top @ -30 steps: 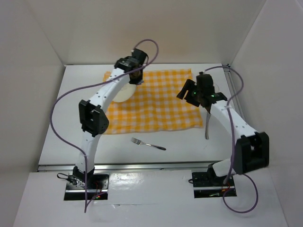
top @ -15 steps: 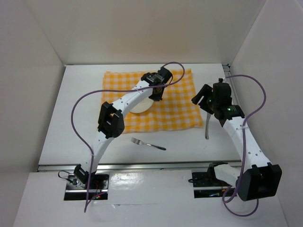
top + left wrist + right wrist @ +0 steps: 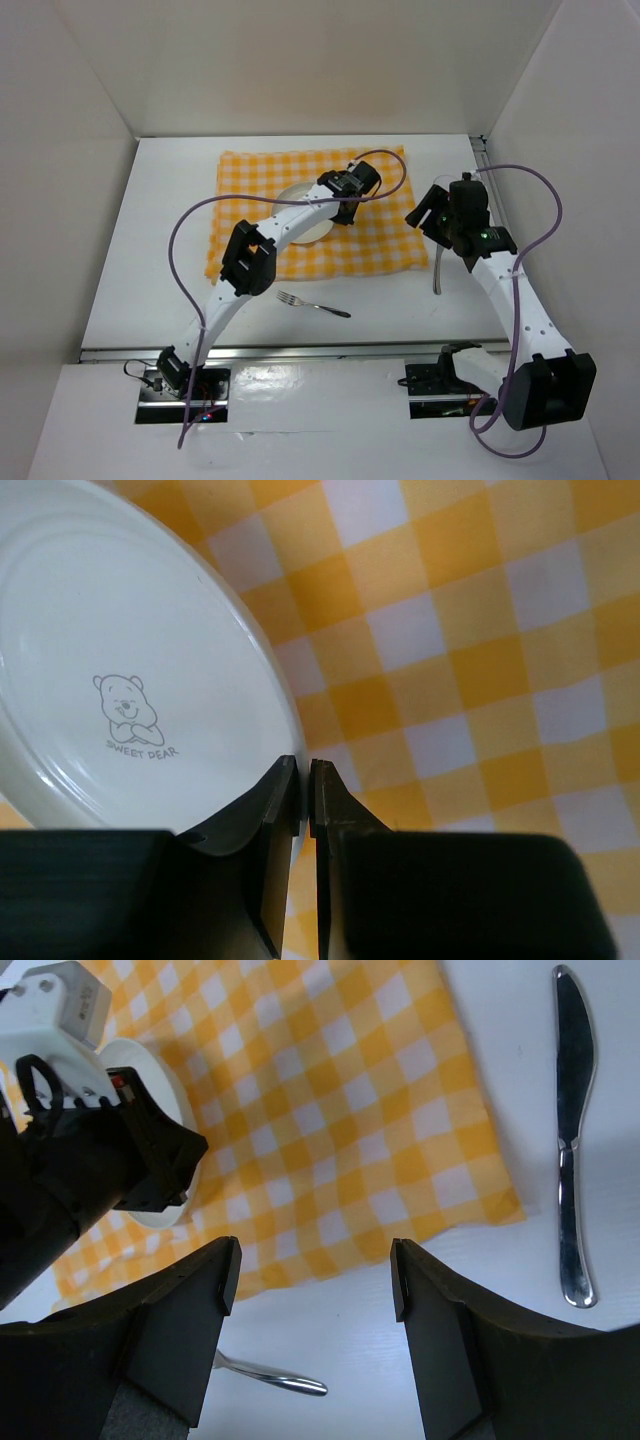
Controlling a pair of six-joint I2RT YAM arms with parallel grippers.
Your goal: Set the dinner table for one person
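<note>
Left wrist view: left gripper (image 3: pixel 303 770) pinched tight on the rim of the white plate (image 3: pixel 120 660), checked cloth (image 3: pixel 450 630) beneath. Right gripper (image 3: pixel 310 1260) hangs above the cloth's right edge, fingers wide apart. Knife (image 3: pixel 570 1150) lies just right of the cloth and fork (image 3: pixel 312 304) near its front edge, both on the white desk (image 3: pixel 150 250), which fills the walled bay.

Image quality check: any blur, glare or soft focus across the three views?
Top external: even light, faint shadows, no glare, all sharp. Left wrist: plate print and cloth crisp, dark fingers soft up close. Right wrist: highlight along the knife, near fingers underexposed and slightly blurred.
</note>
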